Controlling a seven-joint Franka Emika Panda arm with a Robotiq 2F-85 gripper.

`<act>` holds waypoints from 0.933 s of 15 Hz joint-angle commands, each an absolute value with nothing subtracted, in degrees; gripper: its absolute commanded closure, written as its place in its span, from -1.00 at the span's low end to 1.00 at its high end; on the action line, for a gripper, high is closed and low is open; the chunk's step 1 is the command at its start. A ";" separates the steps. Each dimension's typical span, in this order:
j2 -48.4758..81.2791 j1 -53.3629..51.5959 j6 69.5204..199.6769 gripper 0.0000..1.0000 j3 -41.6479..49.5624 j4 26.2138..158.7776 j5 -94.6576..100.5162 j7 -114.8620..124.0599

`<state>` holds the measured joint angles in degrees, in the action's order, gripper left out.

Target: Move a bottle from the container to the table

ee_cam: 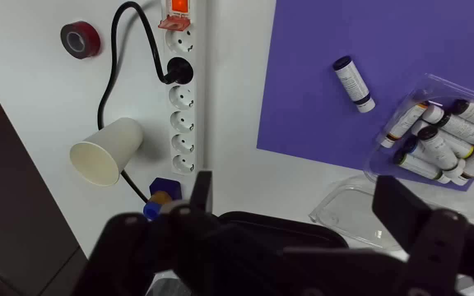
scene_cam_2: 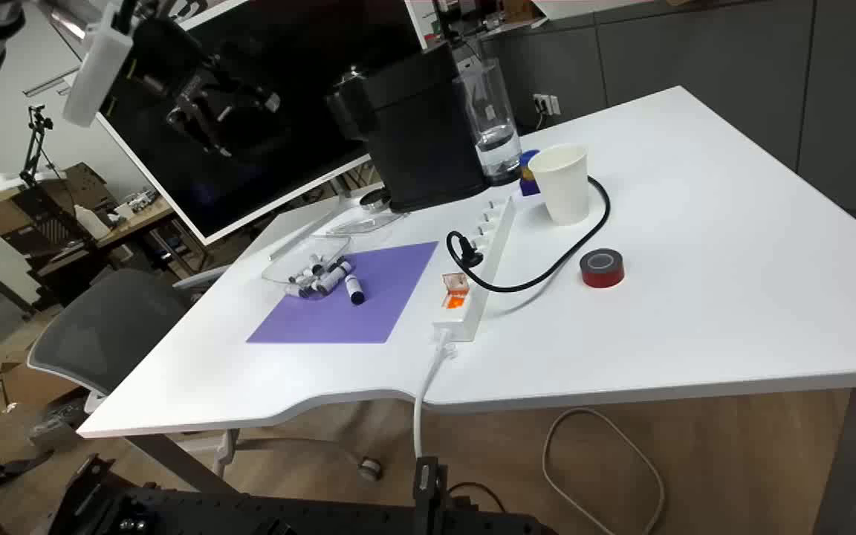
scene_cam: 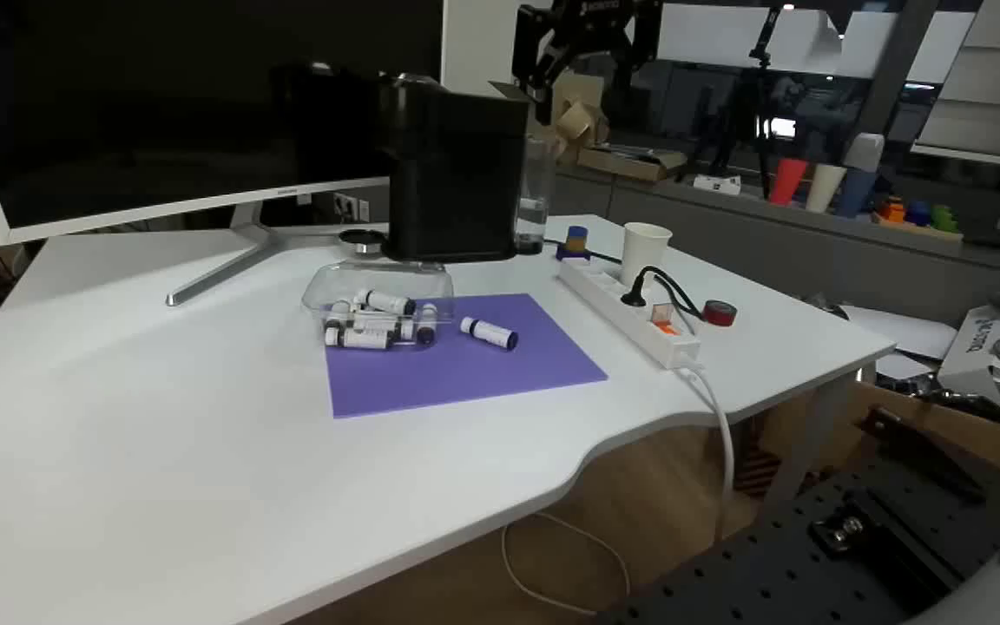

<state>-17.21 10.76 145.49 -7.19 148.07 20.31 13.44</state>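
Observation:
Several small white bottles with dark ends lie heaped in a clear plastic container, among them a bottle on top; the heap also shows in the wrist view. One similar bottle lies on its side on the purple mat, outside the container; it also shows in an exterior view and the wrist view. The white table carries the mat and container. My gripper is open and empty, high above the table's back; its wide-apart fingers show in the wrist view.
A tall black machine and a monitor stand at the back. A clear lid lies by the container. A power strip with a cable, a paper cup and a tape roll are beside the purple mat.

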 commanded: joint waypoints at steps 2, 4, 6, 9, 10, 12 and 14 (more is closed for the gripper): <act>-17.15 9.49 145.26 -1.00 -5.90 147.98 20.83 13.75; -17.15 9.49 145.26 -1.00 -5.90 147.98 20.82 13.75; -17.15 9.49 145.26 -1.00 -5.90 147.98 20.82 13.75; -17.15 9.49 145.26 -1.00 -5.90 147.98 20.82 13.75; -17.15 9.49 145.26 -1.00 -5.90 147.98 20.82 13.75; -15.76 8.69 145.82 -1.00 -5.56 147.31 19.68 12.57; -12.29 6.17 147.27 -1.00 -4.75 145.79 16.90 8.40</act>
<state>-16.54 9.45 145.68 -6.47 148.04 19.48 12.30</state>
